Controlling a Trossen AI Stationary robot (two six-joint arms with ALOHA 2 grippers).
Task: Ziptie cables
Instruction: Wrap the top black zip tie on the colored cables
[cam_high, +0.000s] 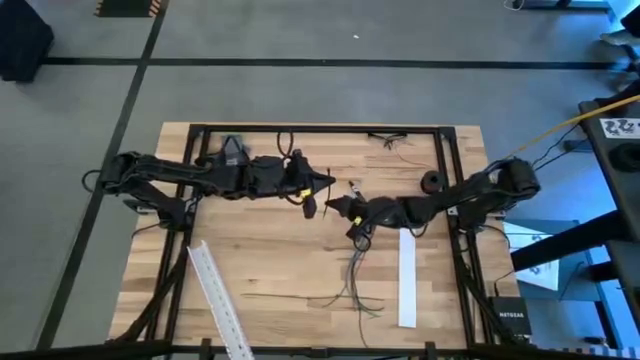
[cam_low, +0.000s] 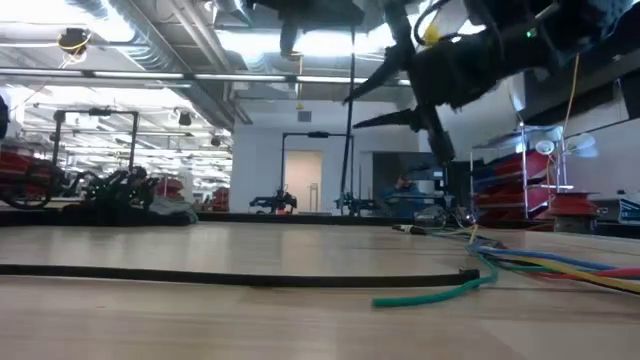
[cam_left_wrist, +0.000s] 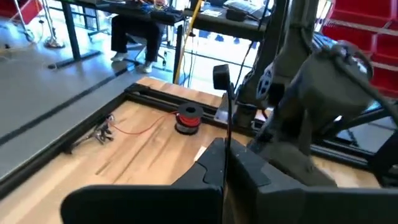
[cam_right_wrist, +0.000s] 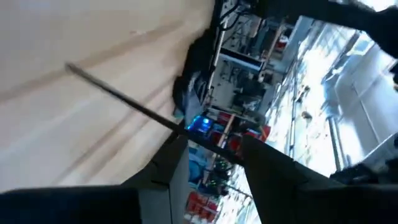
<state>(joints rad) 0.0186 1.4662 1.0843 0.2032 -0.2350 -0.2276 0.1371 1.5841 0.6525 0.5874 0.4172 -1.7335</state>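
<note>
The cables are a loose bunch of thin strands lying on the wooden table near its front edge; the low view shows them as green, blue and yellow. My left gripper hovers over the table's middle, shut on a thin black zip tie. My right gripper faces it from the right. It is open, and a thin dark strap crosses the gap between its fingertips. Both grippers are above and behind the cables. My left gripper pinches the zip tie's strap between its two fingers, which come level from the table's left. The strap sticks out past the fingertips, its head at the free end, clear of the table. My right gripper: I cannot tell whether its fingers touch the strap.
Two long white strips lie on the table, a slotted one at the front left and a plain one at the right. A long black strip lies flat near the front. A small spool and loose wire bits sit at the far right. Black frame rails border the table.
</note>
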